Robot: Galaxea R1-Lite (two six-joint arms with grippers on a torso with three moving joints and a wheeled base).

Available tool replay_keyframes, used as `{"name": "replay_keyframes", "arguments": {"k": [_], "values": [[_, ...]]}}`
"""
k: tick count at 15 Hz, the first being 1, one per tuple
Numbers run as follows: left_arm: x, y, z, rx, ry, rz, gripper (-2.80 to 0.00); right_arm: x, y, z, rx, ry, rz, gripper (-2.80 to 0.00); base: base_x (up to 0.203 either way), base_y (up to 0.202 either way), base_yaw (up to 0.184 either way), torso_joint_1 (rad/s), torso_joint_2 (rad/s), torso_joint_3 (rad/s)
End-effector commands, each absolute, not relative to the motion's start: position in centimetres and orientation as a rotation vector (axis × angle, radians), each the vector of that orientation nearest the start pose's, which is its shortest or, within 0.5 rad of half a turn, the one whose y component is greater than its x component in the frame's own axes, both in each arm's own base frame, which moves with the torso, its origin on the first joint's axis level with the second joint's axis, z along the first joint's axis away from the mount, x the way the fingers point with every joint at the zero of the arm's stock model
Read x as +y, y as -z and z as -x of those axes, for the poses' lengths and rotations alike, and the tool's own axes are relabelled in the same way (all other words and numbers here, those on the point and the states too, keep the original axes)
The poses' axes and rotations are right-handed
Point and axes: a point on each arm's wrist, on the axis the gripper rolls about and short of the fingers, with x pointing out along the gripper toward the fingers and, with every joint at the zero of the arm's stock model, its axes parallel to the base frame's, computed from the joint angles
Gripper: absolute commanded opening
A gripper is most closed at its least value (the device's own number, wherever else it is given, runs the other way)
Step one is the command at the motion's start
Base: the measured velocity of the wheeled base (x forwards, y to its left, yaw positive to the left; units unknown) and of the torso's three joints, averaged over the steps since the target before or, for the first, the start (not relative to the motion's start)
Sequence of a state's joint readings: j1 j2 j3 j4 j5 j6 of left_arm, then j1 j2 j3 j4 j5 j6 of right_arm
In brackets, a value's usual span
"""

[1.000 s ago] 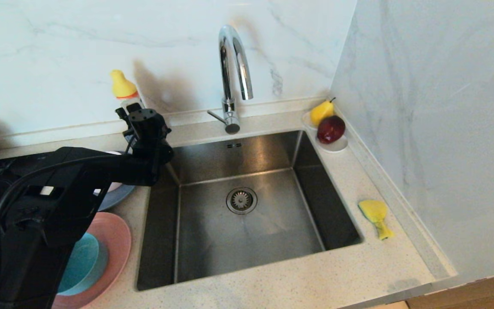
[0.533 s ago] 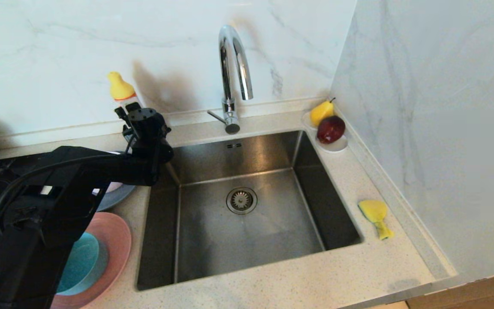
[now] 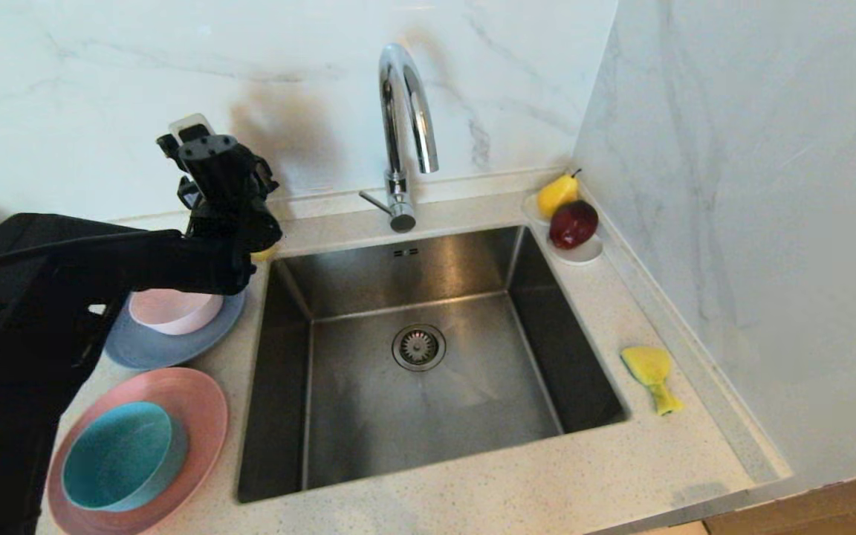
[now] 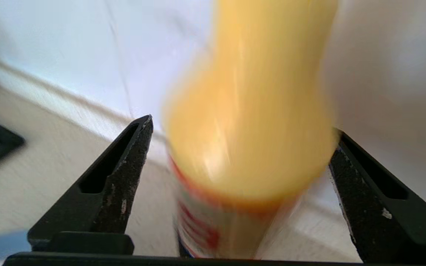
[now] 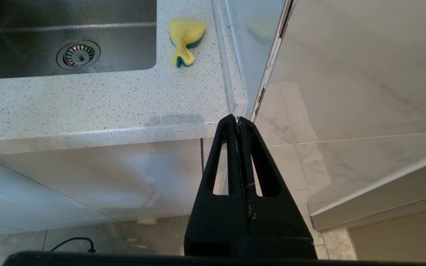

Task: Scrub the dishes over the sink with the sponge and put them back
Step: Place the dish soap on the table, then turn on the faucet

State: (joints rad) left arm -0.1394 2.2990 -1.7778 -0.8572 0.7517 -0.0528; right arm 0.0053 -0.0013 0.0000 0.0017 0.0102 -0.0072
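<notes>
**Scrubbing not started, as far as I can tell**

Sink (image 3: 428, 371) is empty. At its 9 o'clock, pink plate (image 3: 198, 416) carries teal bowl (image 3: 120, 453); grey-blue plate (image 3: 175, 342) carries pale pink bowl (image 3: 175, 310). Left gripper (image 4: 240, 155) is wide open around a yellow-capped bottle (image 4: 250, 125), not clamped. Right gripper (image 5: 238, 123) is closed, empty, off the counter. Sponge (image 3: 651, 371) lies untouched at 3 o'clock.

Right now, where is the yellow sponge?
In the head view the sponge lies on the counter right of the sink, beside the side wall, nearer the robot than the fruit saucer.
</notes>
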Motion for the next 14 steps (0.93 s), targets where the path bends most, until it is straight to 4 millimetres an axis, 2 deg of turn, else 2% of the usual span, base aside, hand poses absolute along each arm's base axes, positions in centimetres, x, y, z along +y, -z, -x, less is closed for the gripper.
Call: {"name": "replay_keyframes", "arguments": {"k": [1, 6, 7, 10, 12, 14], "values": [[-4.6, -28.9, -43.9, -0.41, -0.593, 0.236, 0.0, 0.0, -7.5, 2.3, 0.0, -0.017, 0.008, -2.8, 0.0, 0.0, 0.0, 0.0, 0.0, 0.0], [-3.6, -34.7, -36.7, -0.466, -0.577, 0.258, 0.0, 0.0, -7.5, 2.3, -0.001, -0.017, 0.008, -2.8, 0.0, 0.0, 0.0, 0.0, 0.0, 0.0], [-3.3, -35.9, -34.9, -0.479, -0.576, 0.262, -2.8, 0.0, -7.5, 2.3, -0.002, -0.017, 0.007, -2.8, 0.0, 0.0, 0.0, 0.0, 0.0, 0.0], [-2.6, -39.2, -28.9, -0.482, -0.52, 0.246, -2.8, 0.0, -7.5, 2.3, 0.0, -0.017, 0.008, -2.8, 0.0, 0.0, 0.0, 0.0, 0.0, 0.0], [-2.4, -39.6, -26.7, -0.426, -0.462, 0.211, -2.8, 0.0, -7.5, 2.3, 0.0, -0.017, 0.008, -2.8, 0.0, 0.0, 0.0, 0.0, 0.0, 0.0], [-1.9, -41.0, -22.2, -0.401, -0.39, 0.188, -2.8, 0.0, -7.5, 2.3, 0.0, -0.017, 0.008, -2.8, 0.0, 0.0, 0.0, 0.0, 0.0, 0.0]]}}
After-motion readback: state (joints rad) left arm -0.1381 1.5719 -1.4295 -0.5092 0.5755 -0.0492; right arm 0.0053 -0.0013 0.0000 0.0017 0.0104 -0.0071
